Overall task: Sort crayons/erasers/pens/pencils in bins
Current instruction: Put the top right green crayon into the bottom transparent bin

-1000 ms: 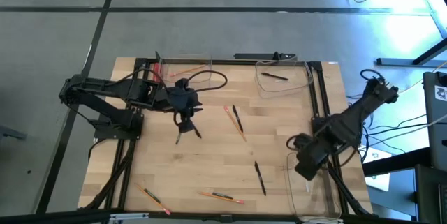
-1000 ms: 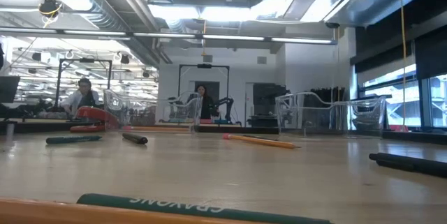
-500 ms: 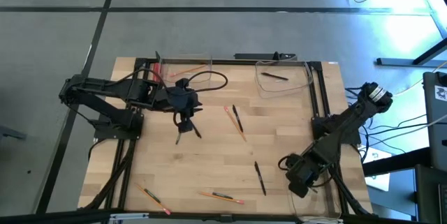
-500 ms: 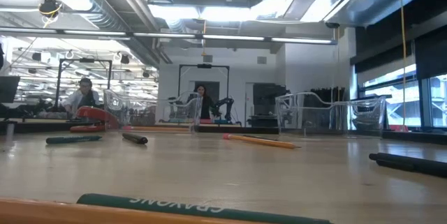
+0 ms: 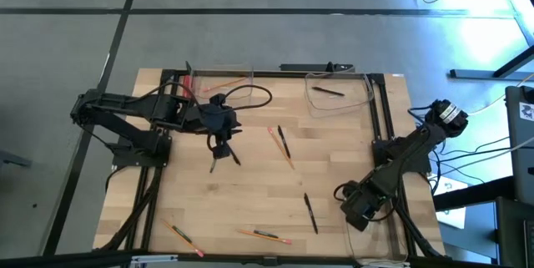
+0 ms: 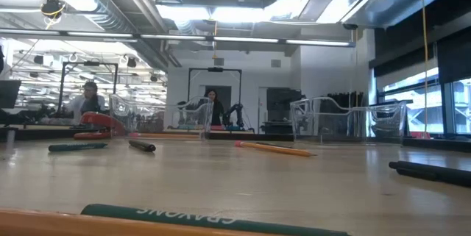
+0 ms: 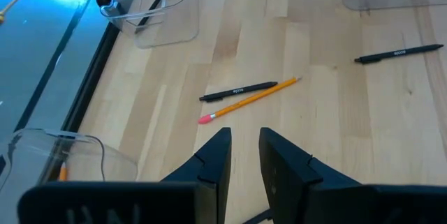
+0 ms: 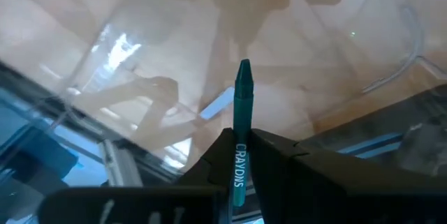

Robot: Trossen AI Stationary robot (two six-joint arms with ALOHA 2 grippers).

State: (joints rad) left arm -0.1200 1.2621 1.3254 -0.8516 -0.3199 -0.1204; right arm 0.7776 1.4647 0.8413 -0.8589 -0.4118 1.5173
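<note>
My right gripper (image 5: 359,205) is at the near right, over a clear bin (image 5: 375,235), and is shut on a green crayon (image 8: 241,112). My left gripper (image 7: 244,147) hovers open over the table's left part (image 5: 221,147), with nothing between its fingers. A black pen (image 5: 284,141) and an orange pencil (image 5: 274,137) lie side by side mid-table. A second pen (image 5: 310,212) lies near my right gripper. Two pencils (image 5: 265,236) (image 5: 182,235) lie by the near edge. A third pen (image 5: 328,92) lies in the far right bin (image 5: 338,93). My right gripper pinches the crayon's labelled shaft (image 8: 239,160) between its two fingers. The crayon lies along the fingers, and its pointed end (image 8: 244,69) sticks out past the fingertips. The fingers slant steeply down from above. The crayon points at the clear bin's floor (image 8: 328,91).
A far left bin (image 5: 219,78) holds a pencil, and a red thing is beside the bin. In the low view a green crayon (image 6: 213,217) lies in the foreground, with a pen (image 6: 142,145), a pencil (image 6: 274,148) and another pen (image 6: 430,171) farther off. People sit in the room behind.
My right gripper has gone down and toward the table's near edge, over the near right bin, tipping more steeply downward and keeping the green crayon in its fingers.
</note>
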